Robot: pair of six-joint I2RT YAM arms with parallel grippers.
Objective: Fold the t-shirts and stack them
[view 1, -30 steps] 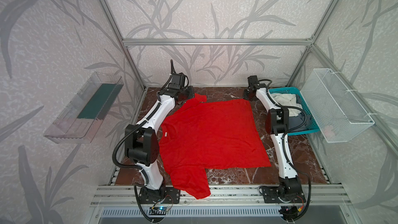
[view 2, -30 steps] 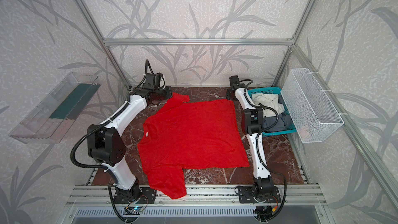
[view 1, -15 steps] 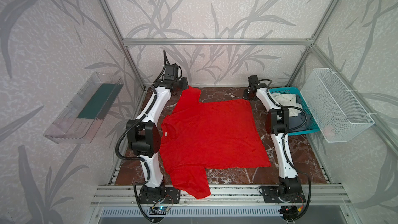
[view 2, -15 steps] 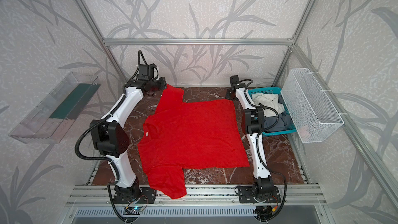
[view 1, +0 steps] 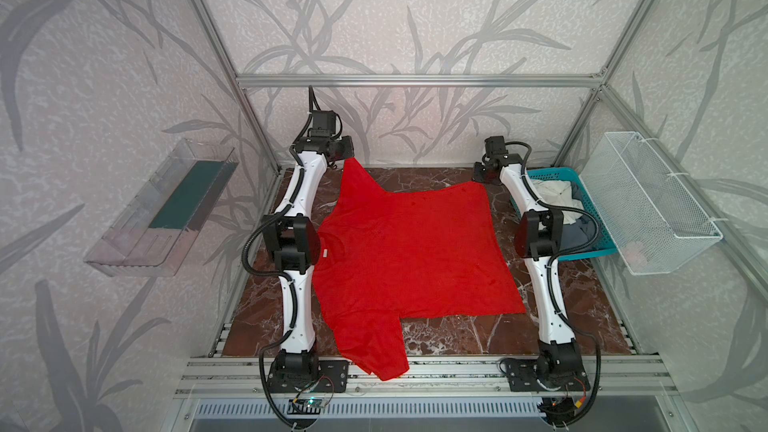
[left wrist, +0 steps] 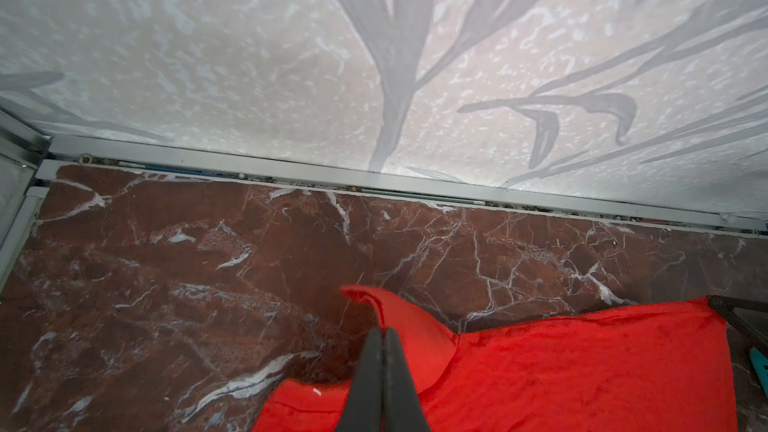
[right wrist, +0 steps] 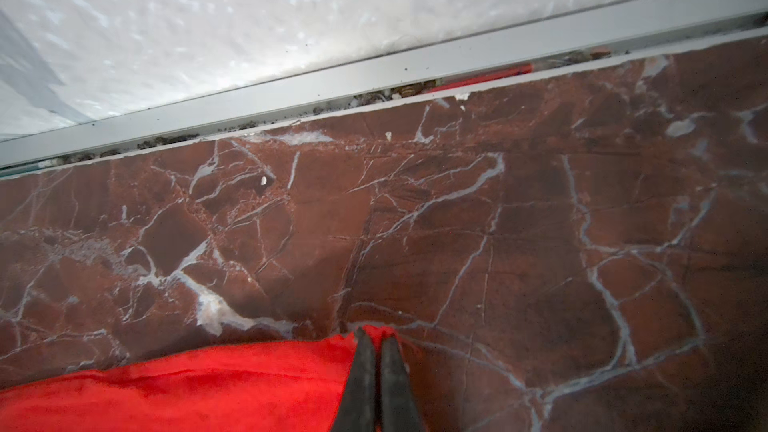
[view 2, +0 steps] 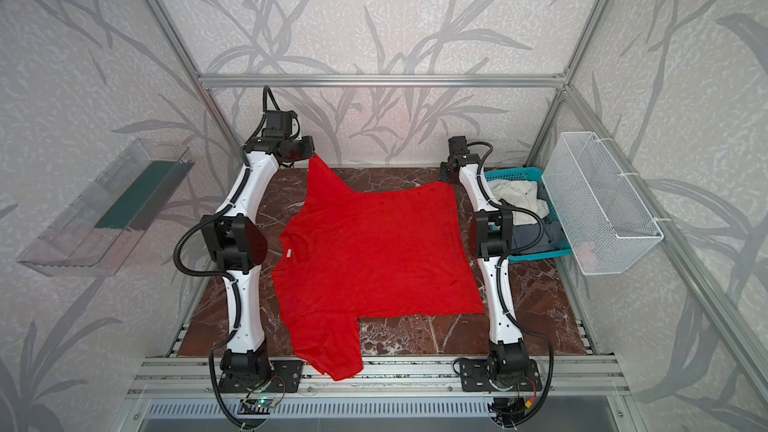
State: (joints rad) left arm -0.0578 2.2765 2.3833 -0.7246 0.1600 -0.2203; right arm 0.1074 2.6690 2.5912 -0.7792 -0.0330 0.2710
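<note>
On the table, in both top views, the red tee is seen spread flat, collar towards the left arm, with the near sleeve draped over the front edge. Its far sleeve is lifted to the left gripper, and its far hem corner is met by the right gripper. From here, it cannot be told whether the fingers are together. These views show the basket beside the right arm, where a white tee and a grey-blue tee are piled.

In the left wrist view, the left gripper is shown with fingers pressed together, clamped on the sleeve of the red tee, which is raised off the table in a curl.

In the right wrist view, the right gripper is shown with fingers almost touching, a corner of the red tee pinched at the tips, low over the table.
</note>
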